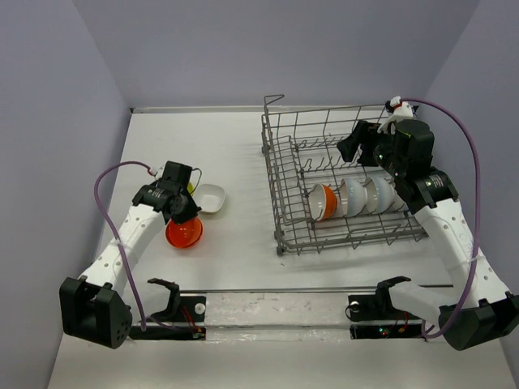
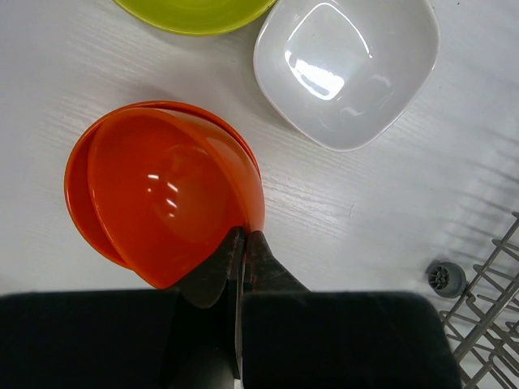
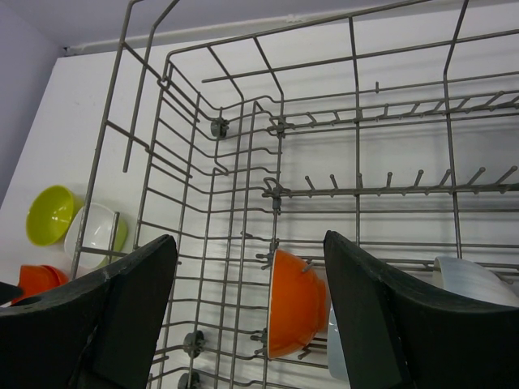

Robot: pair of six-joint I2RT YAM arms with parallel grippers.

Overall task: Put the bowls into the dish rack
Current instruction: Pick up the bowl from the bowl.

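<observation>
Pinching tilted orange bowl (image 2: 170,203) by rim in left claw (image 2: 243,243), beside square bowl (image 2: 349,69) and green bowl (image 2: 195,12) on table (image 2: 81,81). Hovering right claw (image 3: 247,243), fingers apart, over rack (image 3: 243,162). Standing on edge in rack: second orange bowl (image 3: 296,304), white bowls (image 1: 354,196).

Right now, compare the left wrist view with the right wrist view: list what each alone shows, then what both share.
Only the left wrist view shows the left claw up close, shut on the orange bowl at its rim. Only the right wrist view shows the open right claw, a racked orange bowl and a racked white bowl. Both show some of the left claw, that held bowl, the yellow-green bowl, the squarish white bowl and the dish rack.
</observation>
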